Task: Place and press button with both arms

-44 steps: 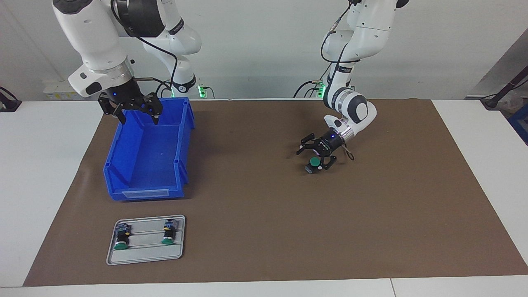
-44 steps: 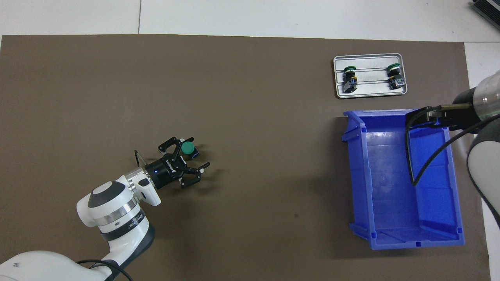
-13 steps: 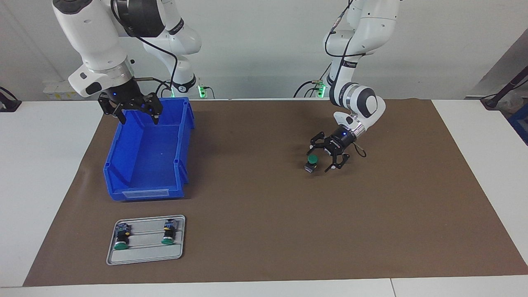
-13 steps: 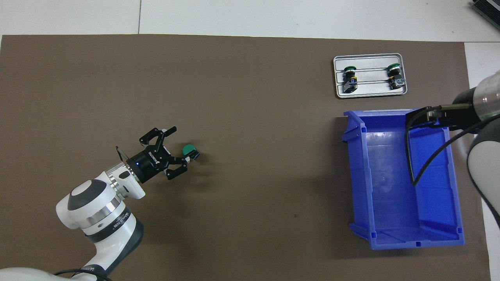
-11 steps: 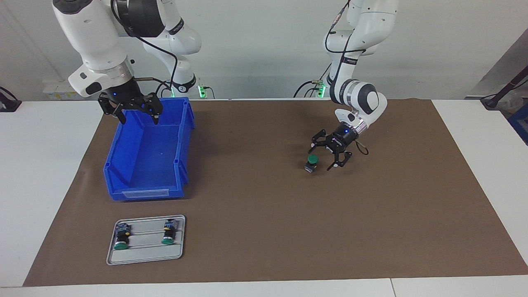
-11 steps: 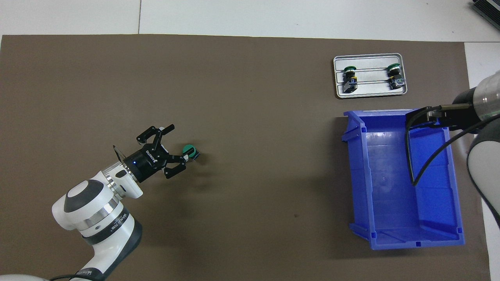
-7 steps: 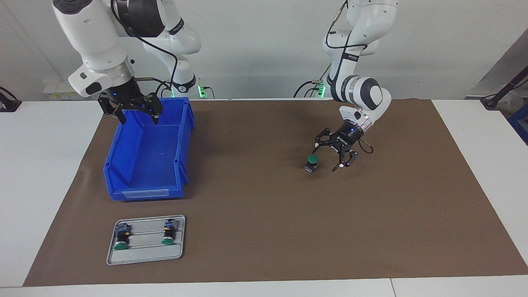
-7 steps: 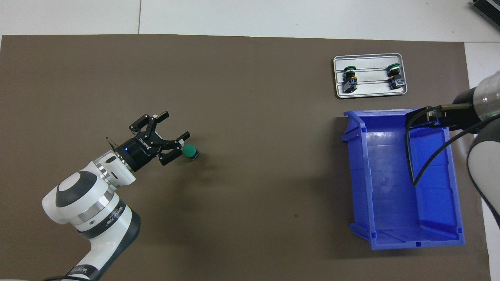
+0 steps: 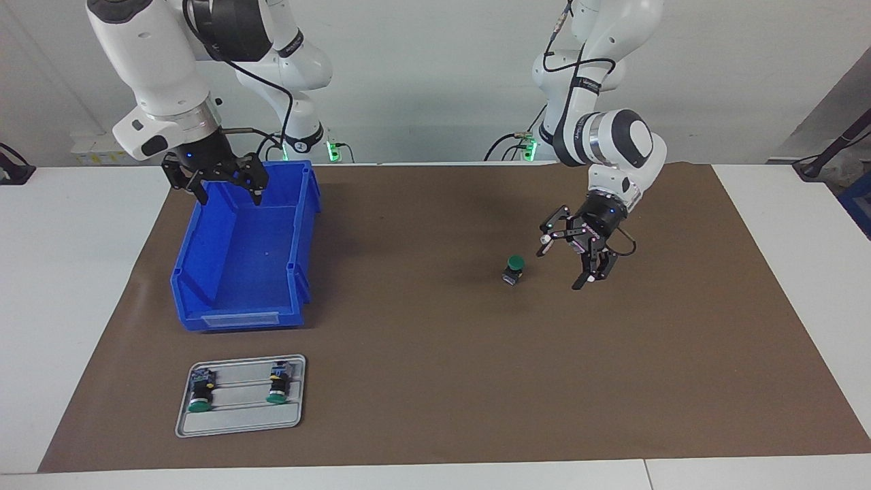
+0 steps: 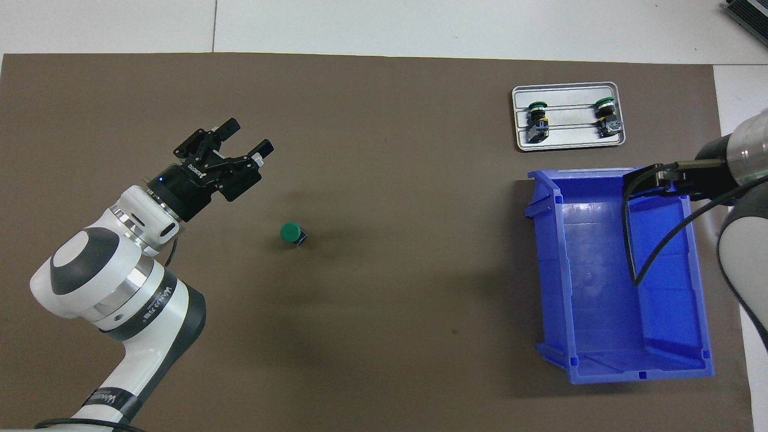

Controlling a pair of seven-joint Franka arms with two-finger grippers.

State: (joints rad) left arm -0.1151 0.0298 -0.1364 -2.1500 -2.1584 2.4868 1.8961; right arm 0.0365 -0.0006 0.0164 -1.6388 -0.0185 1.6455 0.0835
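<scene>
The blue bin [image 9: 245, 252] holds nothing; the tray [image 9: 239, 425] carries two spare buttons [image 9: 199, 393] (lying down). The button [image 9: 514, 269] stands alone on the mat [image 9: 442, 381], the left gripper [image 9: 570, 262] spread beside it, the right gripper [image 9: 224, 194] spread over the bin.

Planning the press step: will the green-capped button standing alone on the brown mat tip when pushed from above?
The button stands cap up on a small end block, unsupported, so an off-centre push could well topple it. Its round cap and body would probably let it roll once down. The left tool is open and clear of it; the right tool waits over the blue bin.
</scene>
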